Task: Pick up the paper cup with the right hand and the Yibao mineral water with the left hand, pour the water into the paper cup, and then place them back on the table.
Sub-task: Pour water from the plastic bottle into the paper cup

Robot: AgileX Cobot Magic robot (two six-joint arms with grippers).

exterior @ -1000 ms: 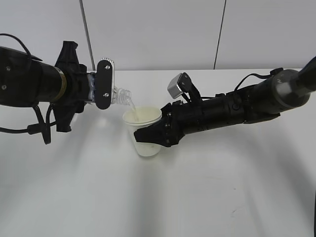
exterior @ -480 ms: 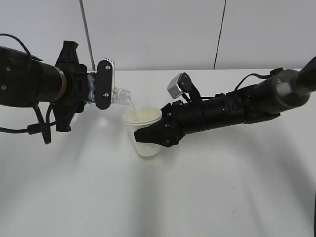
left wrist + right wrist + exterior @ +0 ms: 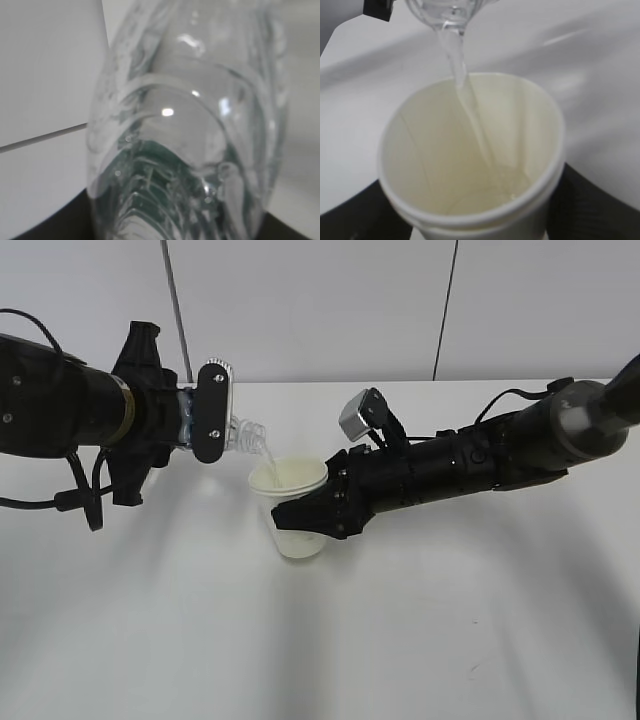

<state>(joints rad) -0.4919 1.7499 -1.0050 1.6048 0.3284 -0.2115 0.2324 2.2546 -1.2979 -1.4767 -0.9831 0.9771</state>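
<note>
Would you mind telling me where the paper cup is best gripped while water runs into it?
Grip the paper cup across its tapered side wall below the rolled rim, coming from the right as the right hand does; that leaves the open mouth clear for the Yibao mineral water.

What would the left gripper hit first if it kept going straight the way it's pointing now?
Probably the paper cup. The left gripper points rightward, holding the Yibao mineral water tilted with its mouth just above the cup's rim, so the bottle's neck would likely meet that rim first. The right gripper holds the cup just beyond. Depth is uncertain.
</note>
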